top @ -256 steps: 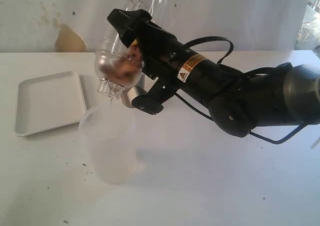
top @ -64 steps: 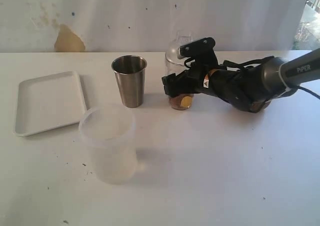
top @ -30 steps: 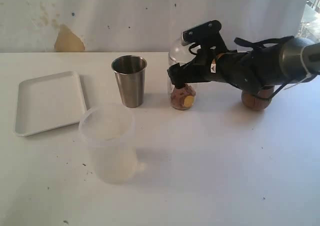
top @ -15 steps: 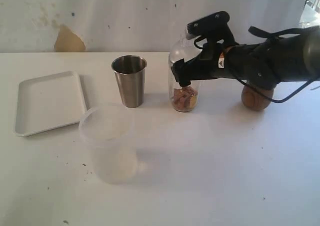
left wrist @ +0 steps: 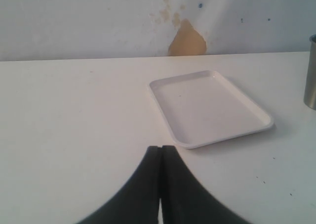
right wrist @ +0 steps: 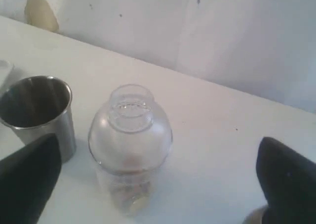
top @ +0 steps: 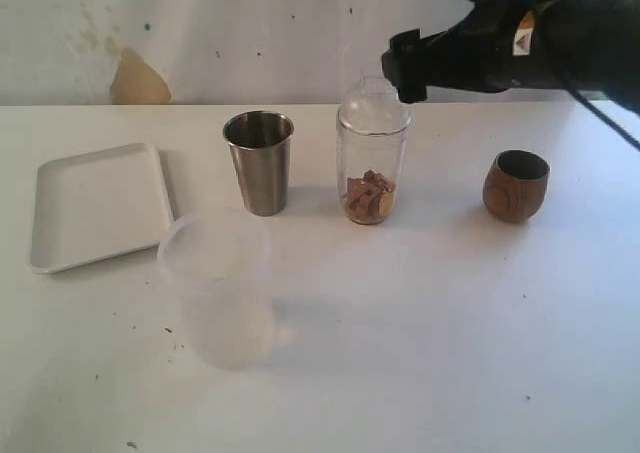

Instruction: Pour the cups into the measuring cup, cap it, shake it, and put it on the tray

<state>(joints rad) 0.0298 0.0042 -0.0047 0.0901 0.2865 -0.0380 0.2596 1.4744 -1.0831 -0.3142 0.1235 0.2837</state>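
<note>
While right fingers (right wrist: 29, 177) gape | measuring cup (right wrist: 129, 145) below, between them | no contact

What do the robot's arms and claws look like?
The right arm is glossy black and rounded, with a small white-and-yellow sticker and a thin black cable running from it. The right gripper has broad, dark fingers; the left gripper has two slim, tapering black ones.
</note>
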